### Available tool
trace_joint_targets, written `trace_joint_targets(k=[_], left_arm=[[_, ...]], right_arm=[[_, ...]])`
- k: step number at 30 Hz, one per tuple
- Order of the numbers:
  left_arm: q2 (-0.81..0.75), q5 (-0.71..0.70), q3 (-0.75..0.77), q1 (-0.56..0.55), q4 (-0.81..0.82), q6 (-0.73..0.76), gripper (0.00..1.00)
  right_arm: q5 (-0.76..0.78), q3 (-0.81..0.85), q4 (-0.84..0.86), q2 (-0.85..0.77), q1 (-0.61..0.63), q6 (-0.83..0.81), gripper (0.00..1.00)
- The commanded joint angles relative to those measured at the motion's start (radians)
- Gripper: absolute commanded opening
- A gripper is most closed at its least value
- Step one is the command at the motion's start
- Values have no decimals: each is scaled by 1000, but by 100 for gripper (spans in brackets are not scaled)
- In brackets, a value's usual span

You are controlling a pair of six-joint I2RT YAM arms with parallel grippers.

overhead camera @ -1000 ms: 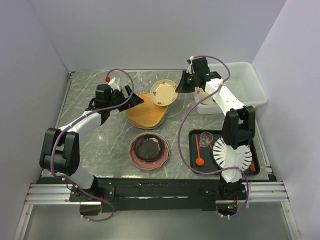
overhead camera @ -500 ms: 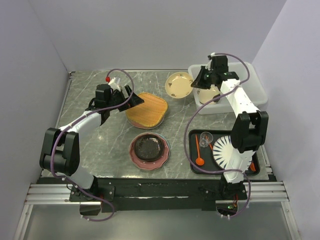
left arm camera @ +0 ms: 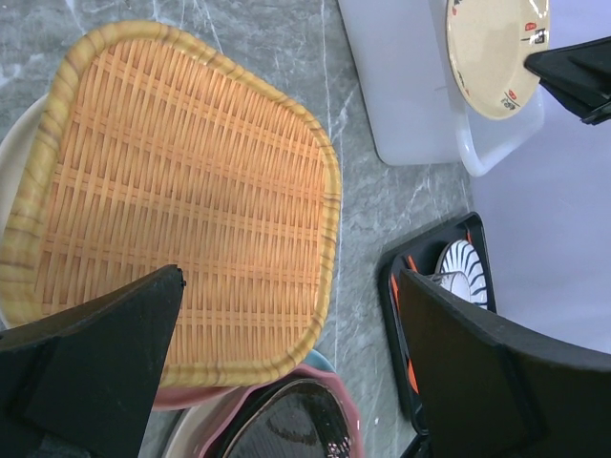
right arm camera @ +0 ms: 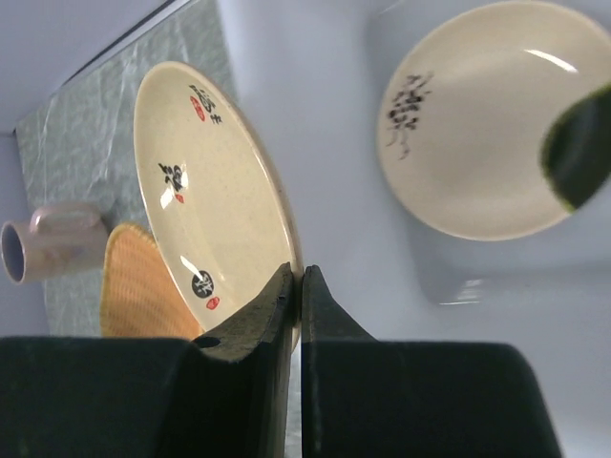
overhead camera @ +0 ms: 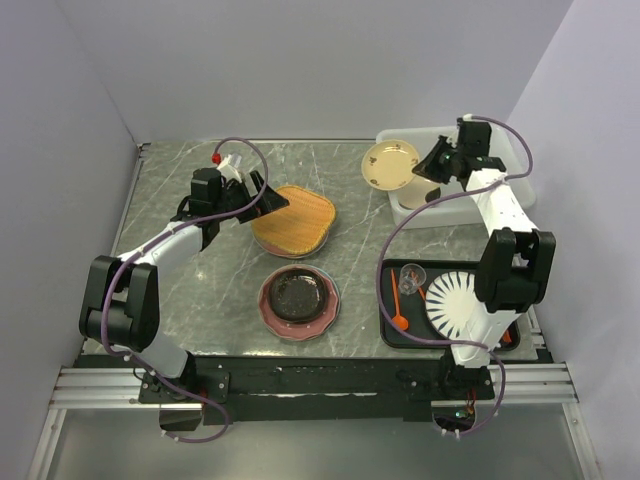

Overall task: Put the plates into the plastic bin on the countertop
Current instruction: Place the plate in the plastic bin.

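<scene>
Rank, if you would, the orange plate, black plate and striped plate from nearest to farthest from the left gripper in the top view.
1. Orange plate: right beside the left gripper, centre-left.
2. Black plate: centre, towards the arm bases.
3. Striped plate: far right, near edge.

Glossy glaze gleaming on the cream plate (right arm camera: 205, 191). The orange plate (left arm camera: 181, 191) wears a woven-basket pattern. The plastic bin (left arm camera: 401, 95) is smooth, milky-translucent. The surface (overhead camera: 215, 290) is marble-look, veined and scratched.

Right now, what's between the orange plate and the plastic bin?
Bare countertop; the cream plate in the right gripper hangs at the bin's rim, top view.
</scene>
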Motion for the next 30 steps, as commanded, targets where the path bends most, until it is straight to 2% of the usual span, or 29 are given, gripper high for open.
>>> trace_joint_targets(k=[1,20,30], left_arm=[[-16,23,19,-6,54,-13,99],[36,53,31,-5,89,-37,99],[37,44,28,-5,72,-29,99]], right_arm=[[0,3,98,-64,-38,42,0],[4,-107,201,-83,-150,106,0],[49,-135,218,-77,-170,114,0]])
